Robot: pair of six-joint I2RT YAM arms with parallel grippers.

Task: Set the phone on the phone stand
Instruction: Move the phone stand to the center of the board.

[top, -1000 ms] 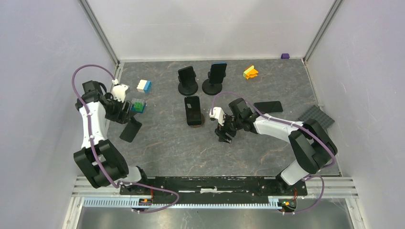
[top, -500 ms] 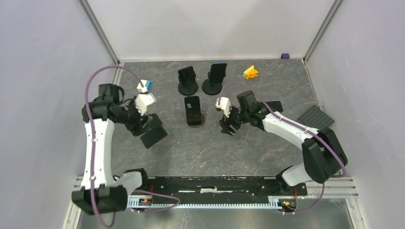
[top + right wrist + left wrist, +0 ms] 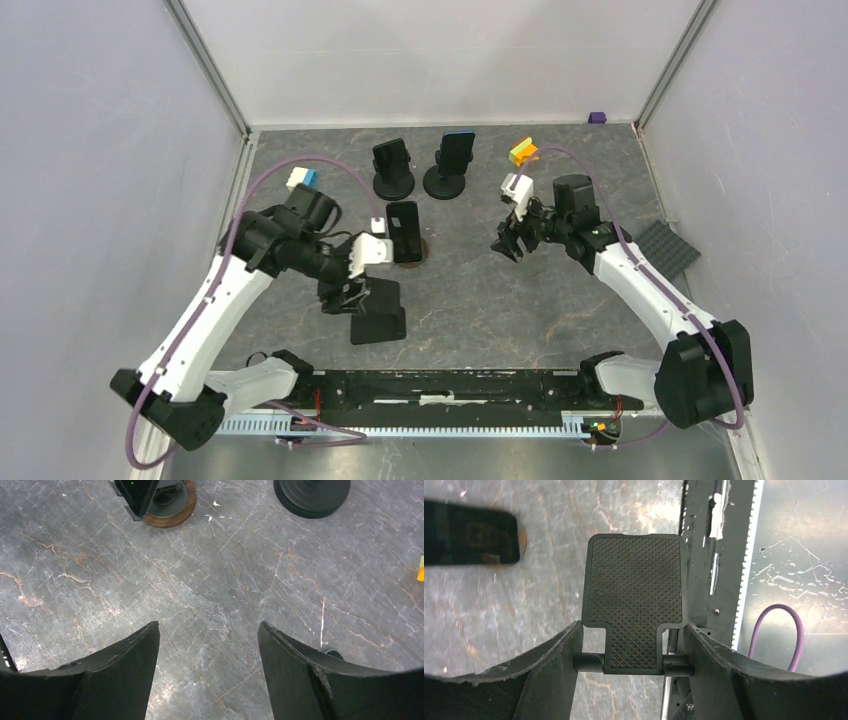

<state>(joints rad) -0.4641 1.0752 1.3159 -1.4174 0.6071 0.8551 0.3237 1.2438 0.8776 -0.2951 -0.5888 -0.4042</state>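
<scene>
Left pincer (image 3: 358,300): closed on a black plate, with one finger on each side of its thin end.
Black plate (image 3: 380,320): flat, with a bumpy diamond pattern. It is wide at the far end and thin where it is held. A little peg sticks out on each side and touches the fingers (image 3: 559,665). I cannot tell if it is a phone or a part of a stand.
Where the plate is: over the front part of the table (image 3: 480,310), on the near side of the brown stand and apart from it. The left wrist view shows the black rail at the table's edge just beside it.
Right pincer (image 3: 508,243): wide open with nothing in it. It points down at bare table, to the right of the brown stand.
Phone (image 3: 404,228): black, sitting up on the brown stand in the middle of the table.
Brown stand (image 3: 176,509): it has a round wooden foot.
Black stands (image 3: 392,185): two of them, side by side at the back. Each has a round foot and a dark phone on it.
Yellow and orange block (image 3: 523,151): at the back, right of the black stands.
White and blue block (image 3: 301,178): at the back left.
Grey bumpy board (image 3: 668,248): at the right edge of the table.
</scene>
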